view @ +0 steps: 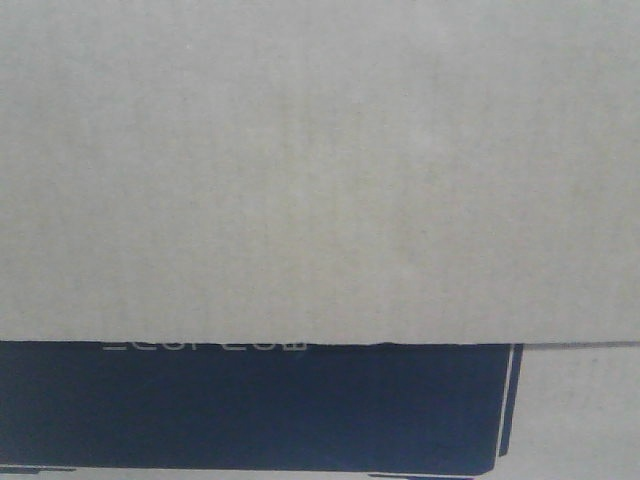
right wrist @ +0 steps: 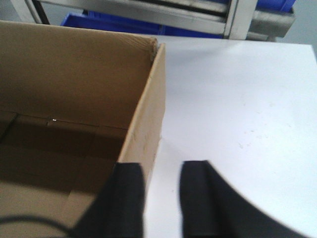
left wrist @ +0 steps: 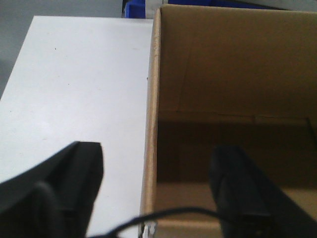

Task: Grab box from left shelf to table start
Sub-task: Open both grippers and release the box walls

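The brown cardboard box (view: pixel 320 170) fills the front view, its dark blue printed rectangle (view: pixel 250 410) with pale lettering along the bottom. It stands open-topped on a white table (left wrist: pixel 74 74). My left gripper (left wrist: pixel 157 151) is open wide and straddles the box's left wall (left wrist: pixel 151 124), one finger outside over the table and one inside the box. My right gripper (right wrist: pixel 162 167) is open at the box's right wall (right wrist: pixel 146 124), with the left finger over the wall and the right finger over the table (right wrist: pixel 237 99). The shelf's steel rail (right wrist: pixel 148 10) and blue bins (right wrist: pixel 114 22) lie beyond the box.
A blue bin (left wrist: pixel 141 7) shows past the table's far edge in the left wrist view. A steel upright post (right wrist: pixel 237 17) stands at the table's far side. A black cable (left wrist: pixel 178 213) crosses in front of the left gripper.
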